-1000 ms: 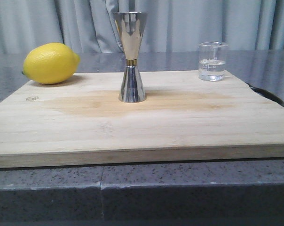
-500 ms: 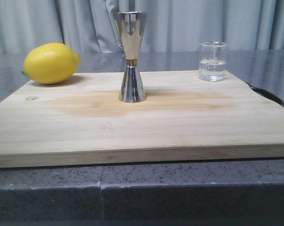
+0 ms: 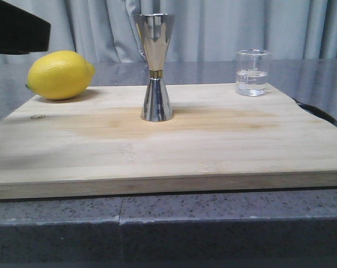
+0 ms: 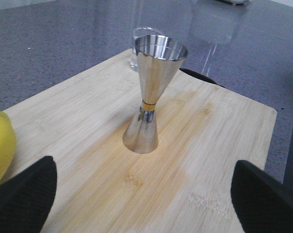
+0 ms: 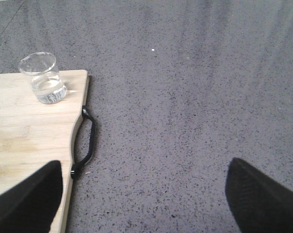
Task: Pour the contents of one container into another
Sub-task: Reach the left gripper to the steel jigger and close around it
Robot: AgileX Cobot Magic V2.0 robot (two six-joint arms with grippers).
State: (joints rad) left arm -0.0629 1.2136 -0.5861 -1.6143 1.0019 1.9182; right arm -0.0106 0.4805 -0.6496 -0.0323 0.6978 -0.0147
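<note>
The steel jigger (image 3: 155, 67) with a gold waist band stands upright in the middle of the wooden board (image 3: 168, 151). A small clear glass beaker (image 3: 252, 72), part full of clear liquid, sits at the board's far right corner. In the left wrist view my left gripper (image 4: 146, 194) is open over the board, empty, with the jigger (image 4: 151, 92) ahead of it and the beaker (image 4: 139, 46) partly hidden behind the jigger. My right gripper (image 5: 146, 194) is open over the bare counter beside the board's right edge, with the beaker (image 5: 42, 77) well ahead of it.
A yellow lemon (image 3: 59, 74) lies at the board's far left corner. A dark part of the left arm (image 3: 15, 28) shows at the front view's top left. The board has a black handle (image 5: 86, 141) on its right edge. Grey speckled counter (image 5: 195, 111) surrounds the board.
The left arm has come into the front view at the top left, casting a shadow on the board's left side. Jigger, beaker and lemon have not moved.
</note>
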